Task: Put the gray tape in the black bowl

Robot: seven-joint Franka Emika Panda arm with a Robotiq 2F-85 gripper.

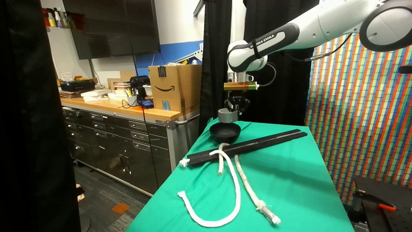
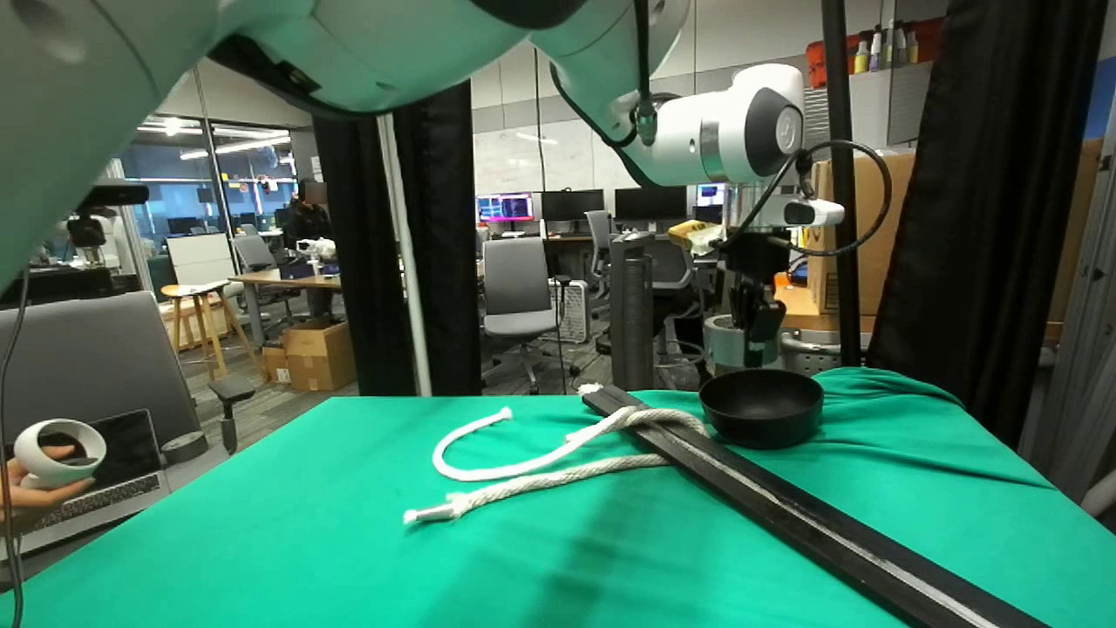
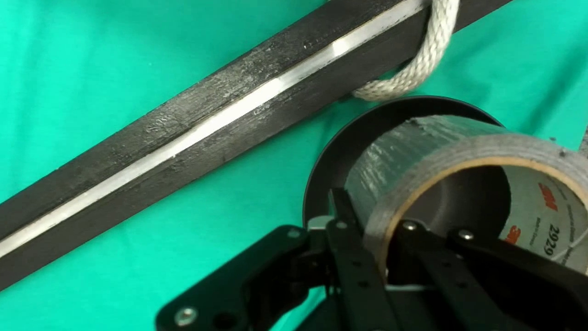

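In an exterior view, a wood-topped cabinet (image 1: 116, 141) is seen at the left, a brown cardboard box (image 1: 172, 98) being stood on it. Next, the counter (image 1: 289, 190) is draped in creased green cloth (image 2: 305, 523), on which a smooth white rope (image 1: 238, 193) is laid in a hooked curve. Beyond it the round black bowl (image 1: 225, 137) is set. Above the bowl, the gray tape (image 1: 227, 116), a thick, dull roll with a tan inner edge and red 3M lettering, is held; whether the rim is touched cannot be told. In the wrist view, the bowl's inner floor is seen through the ring. The roll's wall is pinched at the fingertips of the end effector (image 3: 373, 225), one set inside the ring, one outside. Farther left, a long, scuffed black rod (image 1: 248, 146) with a pale stripe is stretched past the bowl, a braided rope (image 3: 441, 41) looped over it.
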